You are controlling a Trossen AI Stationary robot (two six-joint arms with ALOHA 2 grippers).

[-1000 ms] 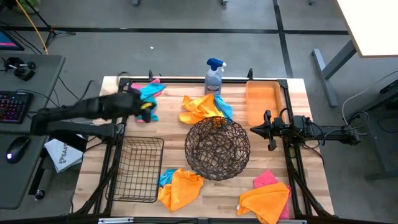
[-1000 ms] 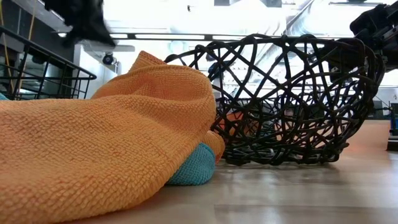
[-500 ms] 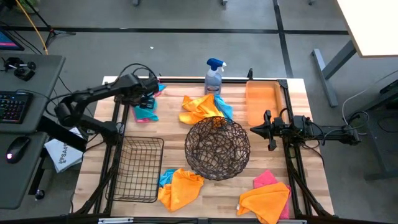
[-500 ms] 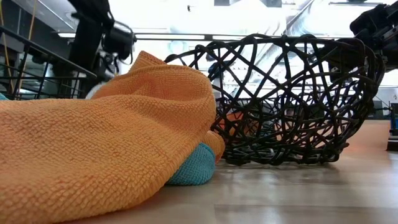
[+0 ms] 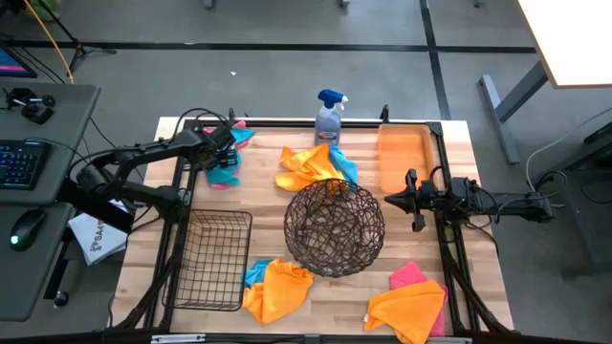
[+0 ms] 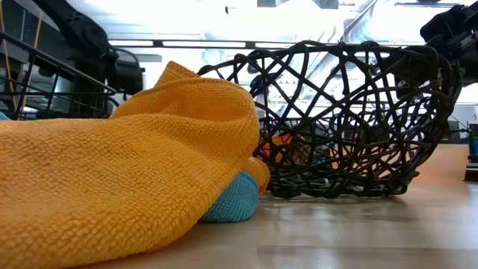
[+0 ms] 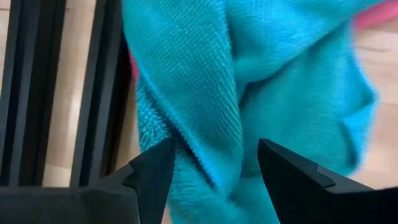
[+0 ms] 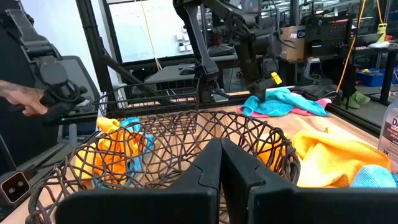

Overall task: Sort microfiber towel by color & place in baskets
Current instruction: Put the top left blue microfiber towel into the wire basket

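Note:
At the far left of the table a teal-blue towel (image 5: pixel 228 170) lies crumpled on a pink one (image 5: pixel 221 182). My left gripper (image 5: pixel 226 156) stands open right over it, its fingers on either side of a raised teal fold (image 7: pixel 211 124). An orange-yellow and teal pile (image 5: pixel 311 164) lies beyond the round woven basket (image 5: pixel 335 227). More towels lie at the near edge: orange over teal (image 5: pixel 277 289), and pink with orange (image 5: pixel 409 304). The black wire basket (image 5: pixel 210 258) and the orange tray (image 5: pixel 402 158) hold no towels. My right gripper (image 5: pixel 413 201) waits shut beside the round basket. My left gripper comes at the teal towel from above with its fingers (image 7: pixel 152 180) astride the fold. Whether they touch the cloth, I cannot tell.
A blue-topped spray bottle (image 5: pixel 330 117) stands at the far edge between the towels and the tray. A person's hand (image 8: pixel 25 99) holds a device beyond the table's near side. Black frame rails (image 5: pixel 182 191) run along both table sides.
My left arm has come down from high above the table to just over the teal and pink towels at the far left.

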